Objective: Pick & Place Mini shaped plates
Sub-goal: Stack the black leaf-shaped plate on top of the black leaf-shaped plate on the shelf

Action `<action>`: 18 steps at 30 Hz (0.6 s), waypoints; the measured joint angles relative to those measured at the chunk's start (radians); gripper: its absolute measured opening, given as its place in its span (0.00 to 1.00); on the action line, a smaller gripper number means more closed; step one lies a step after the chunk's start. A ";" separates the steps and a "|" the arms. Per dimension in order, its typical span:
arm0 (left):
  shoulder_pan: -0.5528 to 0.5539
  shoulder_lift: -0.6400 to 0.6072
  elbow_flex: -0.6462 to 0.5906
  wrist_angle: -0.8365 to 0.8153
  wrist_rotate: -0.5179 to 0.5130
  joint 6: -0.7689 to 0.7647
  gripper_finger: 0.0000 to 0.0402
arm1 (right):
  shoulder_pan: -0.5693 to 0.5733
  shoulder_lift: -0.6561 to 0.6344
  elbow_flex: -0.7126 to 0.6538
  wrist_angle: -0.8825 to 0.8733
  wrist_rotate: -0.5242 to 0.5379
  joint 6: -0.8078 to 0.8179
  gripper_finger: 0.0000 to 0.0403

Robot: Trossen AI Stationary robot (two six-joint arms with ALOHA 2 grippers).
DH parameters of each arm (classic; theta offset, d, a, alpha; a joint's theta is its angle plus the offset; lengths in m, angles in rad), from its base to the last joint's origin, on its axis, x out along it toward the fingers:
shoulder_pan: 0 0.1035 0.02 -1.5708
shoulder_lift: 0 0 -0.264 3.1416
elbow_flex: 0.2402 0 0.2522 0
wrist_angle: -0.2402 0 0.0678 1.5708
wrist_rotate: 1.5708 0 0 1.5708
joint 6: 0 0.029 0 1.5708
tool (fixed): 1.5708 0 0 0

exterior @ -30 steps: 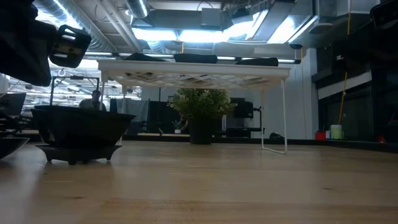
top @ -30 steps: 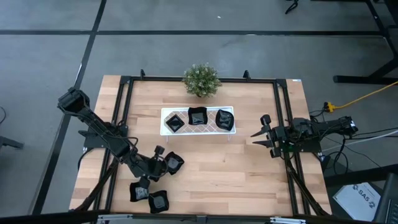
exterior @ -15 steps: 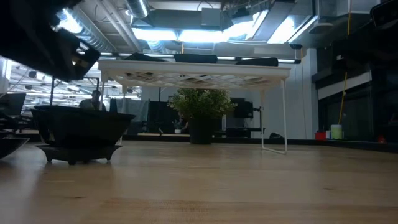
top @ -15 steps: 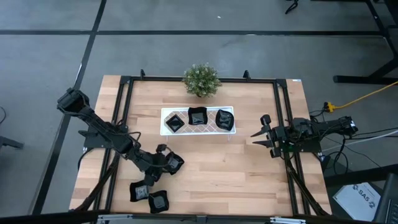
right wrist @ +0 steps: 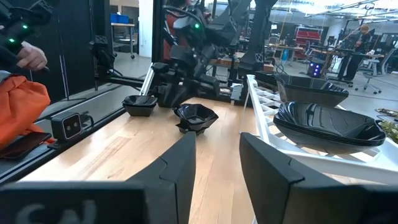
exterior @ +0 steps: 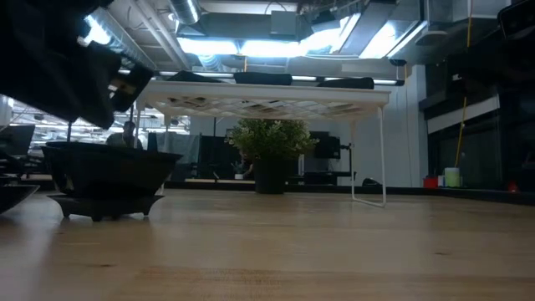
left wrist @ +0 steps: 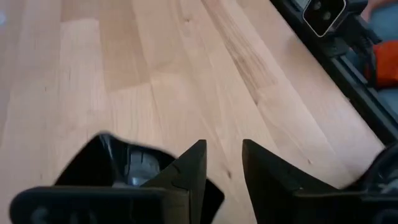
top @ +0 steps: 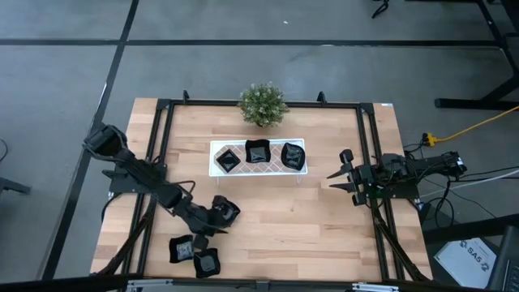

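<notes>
One black mini plate (top: pixel 229 211) sits on its foot on the wood, left of centre; it also shows in the low view (exterior: pixel 104 176) and the right wrist view (right wrist: pixel 196 116). My left gripper (top: pixel 212 221) is open and hangs right at this plate's left side. In the left wrist view, one finger (left wrist: pixel 189 168) stands over the plate's rim (left wrist: pixel 118 165). Two more plates (top: pixel 182 247) (top: pixel 208 262) lie near the table's near edge. Three plates (top: pixel 257 152) rest on the white tray (top: pixel 217 146). My right gripper (top: pixel 334 174) waits open at the table's right side. My left gripper (left wrist: pixel 222 152) comes slanting down from the table's left onto the plate's rim. One finger covers the edge nearest the gripper. I cannot tell whether that finger touches the plate. The plate stands flat on the table.
The tray stands on thin legs (exterior: pixel 383 155), with a potted plant (top: pixel 262 104) behind it by the far edge. Black frame rails (top: pixel 369 162) run along the left and right sides. Bare wood lies between the tray and the near edge. A person's hand (right wrist: pixel 28 56) shows beyond the table.
My left gripper has slid toward the table's right, closing in on the lone plate left of centre, and its arm has stretched out with it. In the low view the arm's dark bulk has spread rightward over that plate. The plate has stayed where it was.
</notes>
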 joint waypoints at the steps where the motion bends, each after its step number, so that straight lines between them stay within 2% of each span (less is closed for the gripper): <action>1: 0.000 0.005 0.012 -0.007 -0.003 0.019 0.24 | 0.000 0.000 0.000 0.000 0.000 0.000 0.31; 6: 0.000 0.008 0.071 -0.161 -0.052 0.036 0.22 | 0.000 0.000 0.000 0.000 0.000 0.000 0.31; 10: 0.000 0.009 0.100 -0.287 -0.067 -0.034 0.22 | 0.000 0.000 0.000 0.000 0.000 0.000 0.31; 18: -0.004 0.009 0.101 -0.304 -0.070 -0.055 0.22 | 0.000 0.000 0.000 0.000 0.000 0.000 0.31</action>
